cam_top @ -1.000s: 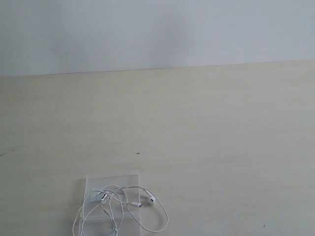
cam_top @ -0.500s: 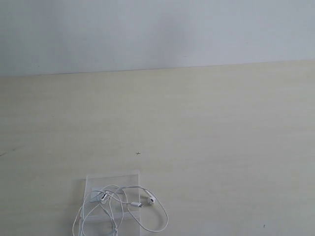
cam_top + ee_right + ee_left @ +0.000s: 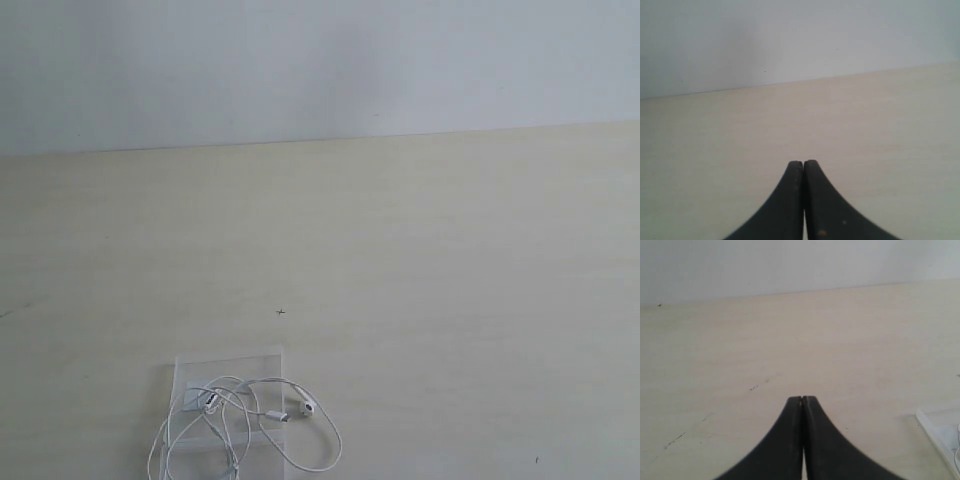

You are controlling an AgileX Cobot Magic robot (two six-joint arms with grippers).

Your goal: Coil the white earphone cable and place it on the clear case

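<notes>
The white earphone cable (image 3: 318,446) lies in loose loops at the bottom edge of the exterior view, partly over the clear case (image 3: 228,362) and partly spilling onto the table to its right. One earbud (image 3: 307,406) rests just off the case's right side. Neither arm shows in the exterior view. The left gripper (image 3: 802,399) is shut and holds nothing, hovering over bare table; a corner of the clear case (image 3: 935,423) shows at the edge of its view. The right gripper (image 3: 803,162) is shut too, with nothing in it, over bare table.
The pale wooden table (image 3: 420,260) runs back to a plain light wall (image 3: 320,60). A small dark mark (image 3: 281,312) sits on the table above the case. Faint dark scuffs (image 3: 757,386) mark the surface in the left wrist view.
</notes>
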